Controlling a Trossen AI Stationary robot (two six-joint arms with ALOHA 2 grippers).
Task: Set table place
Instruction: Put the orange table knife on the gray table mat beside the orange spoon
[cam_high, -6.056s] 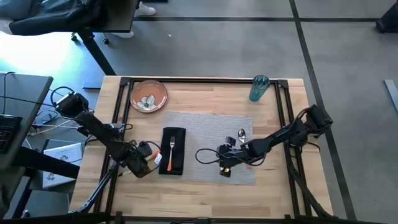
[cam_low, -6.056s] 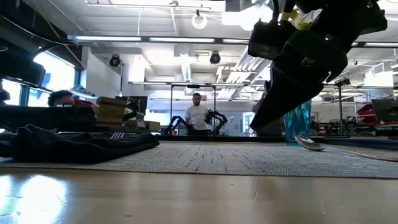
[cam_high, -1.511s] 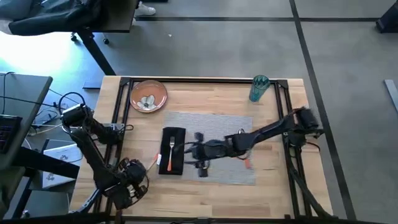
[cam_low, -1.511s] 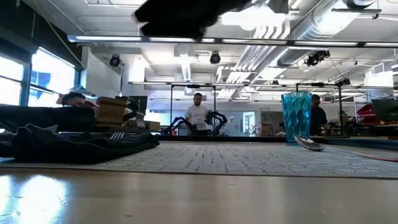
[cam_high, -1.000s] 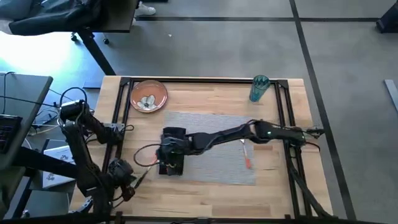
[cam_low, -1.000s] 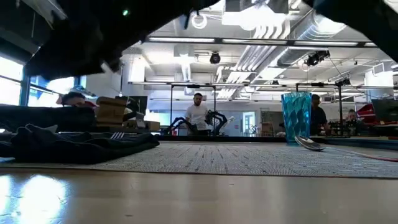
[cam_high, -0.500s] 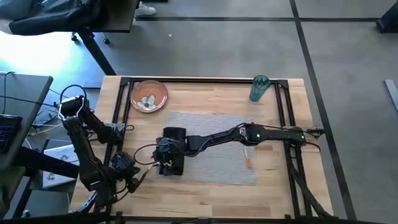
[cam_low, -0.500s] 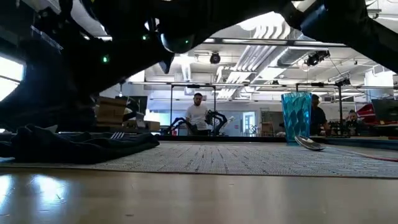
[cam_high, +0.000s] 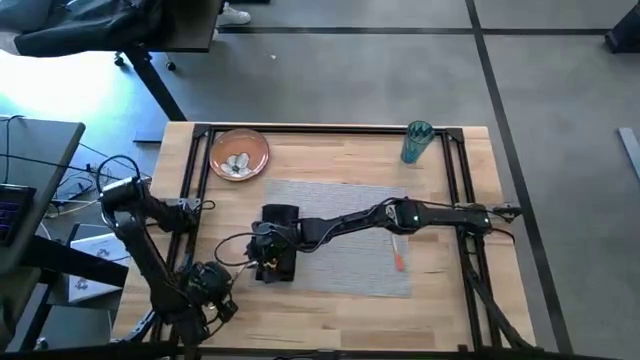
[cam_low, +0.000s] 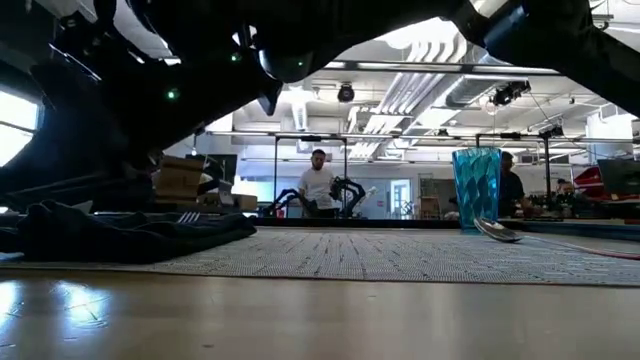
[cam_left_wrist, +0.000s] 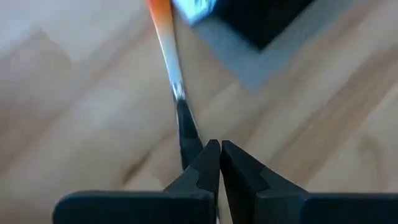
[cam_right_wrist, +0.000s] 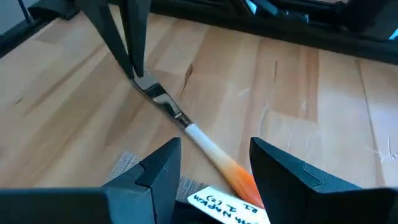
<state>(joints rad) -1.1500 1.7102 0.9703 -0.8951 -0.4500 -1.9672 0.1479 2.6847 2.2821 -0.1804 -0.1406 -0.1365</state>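
Left gripper (cam_left_wrist: 215, 147), clamping the knife (cam_right_wrist: 187, 131), has moved a little toward the napkin (cam_high: 282, 213).

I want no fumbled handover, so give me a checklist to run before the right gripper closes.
1. Left gripper shut on the utensil's metal end: ok.
2. Right gripper open, orange handle between its fingers: ok.
3. Handover clear of the napkin: cannot tell; the right gripper hangs over it.
4. Plate on the placemat: not ok; it sits off the mat, near the far left corner.
5. Cup upright: ok, by the far rail.
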